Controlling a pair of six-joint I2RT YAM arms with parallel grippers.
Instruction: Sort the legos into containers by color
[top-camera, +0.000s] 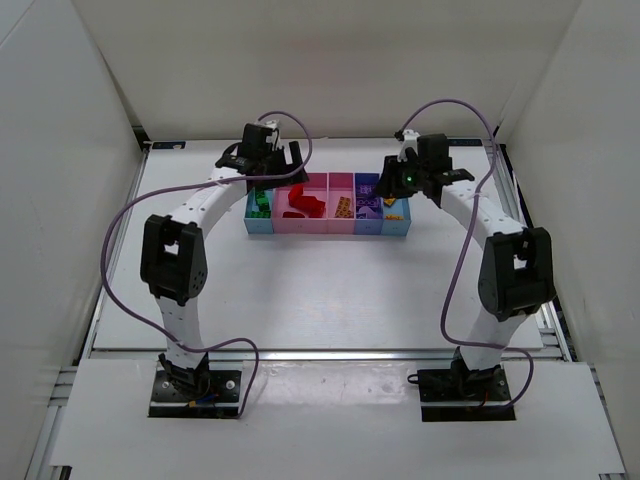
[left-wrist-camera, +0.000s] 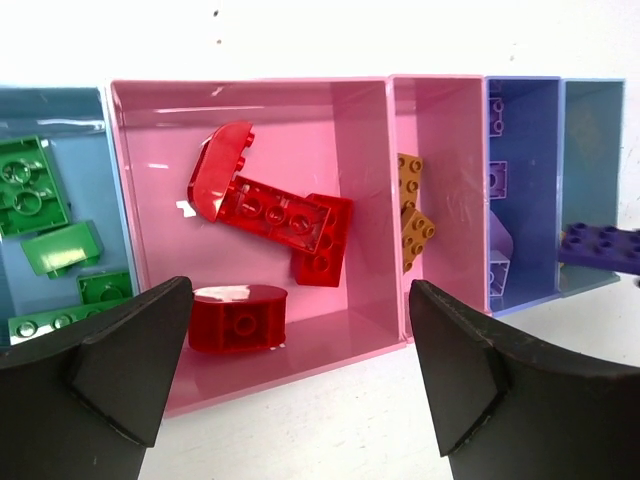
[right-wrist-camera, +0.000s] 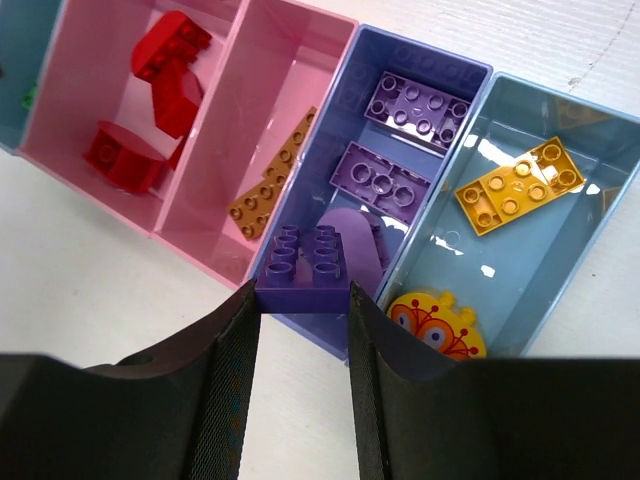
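Though glossy, studded purple brick (right-wrist-camera: 305, 262).

text: none legible in any view | labels/brands/numbers: none legible on bins, bricks, arms or table | printed marks: round yellow lego (right-wrist-camera: 437, 322) in the light blue end bin carries a red-and-purple swirl motif, no letters or digits

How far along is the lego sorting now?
Done: green legos in the leftmost bin, red legos in the wide pink bin, orange legos in the narrow pink bin, yellow legos in the rightmost bin. In hand: the right end effector holds a dark purple lego at the near edge of the darker blue bin. Left: release it. The left end effector is open, empty.
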